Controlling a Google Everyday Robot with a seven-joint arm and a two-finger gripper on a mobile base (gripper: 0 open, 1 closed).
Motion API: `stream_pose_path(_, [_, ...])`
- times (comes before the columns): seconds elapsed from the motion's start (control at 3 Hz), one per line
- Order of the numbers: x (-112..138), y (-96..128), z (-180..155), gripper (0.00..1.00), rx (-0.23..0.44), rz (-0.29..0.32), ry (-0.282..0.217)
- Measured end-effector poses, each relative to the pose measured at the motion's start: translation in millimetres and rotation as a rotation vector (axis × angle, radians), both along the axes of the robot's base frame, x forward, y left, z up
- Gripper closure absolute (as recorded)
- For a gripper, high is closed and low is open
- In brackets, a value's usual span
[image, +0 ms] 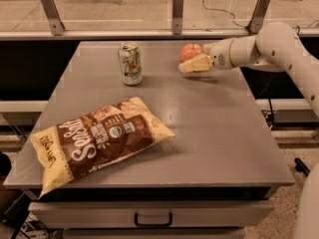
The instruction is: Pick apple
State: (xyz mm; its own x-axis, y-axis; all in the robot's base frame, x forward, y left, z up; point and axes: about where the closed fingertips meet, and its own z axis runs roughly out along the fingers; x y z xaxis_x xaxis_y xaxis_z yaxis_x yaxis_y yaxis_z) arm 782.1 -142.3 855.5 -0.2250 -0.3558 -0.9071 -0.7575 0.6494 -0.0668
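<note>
The apple [190,51] sits at the far right part of the grey table [219,128], near its back edge. The gripper [195,63] reaches in from the right and lies against the apple's near side; the claw is still spread, not yet pinching the fruit. To the left of the apple, apart from it, a soda can [130,63] stands upright. Nearer the front left, a brown and yellow snack bag [99,142] lies flat, puffed, and looks sealed. Under the tabletop a drawer [149,214] is pushed shut.
</note>
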Motion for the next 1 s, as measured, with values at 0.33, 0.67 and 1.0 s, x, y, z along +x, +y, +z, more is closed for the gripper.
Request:
stream_pose_path(0.33, [2.5,9.3,-2.1,0.42,0.033,0.01,-0.001])
stream_pose_path(0.67, [4.2,15.7,1.2,0.65,0.056,0.022,-0.009])
stream_pose_path(1.0, [4.5,18.7,-0.4,0.88,0.056,0.026,-0.007])
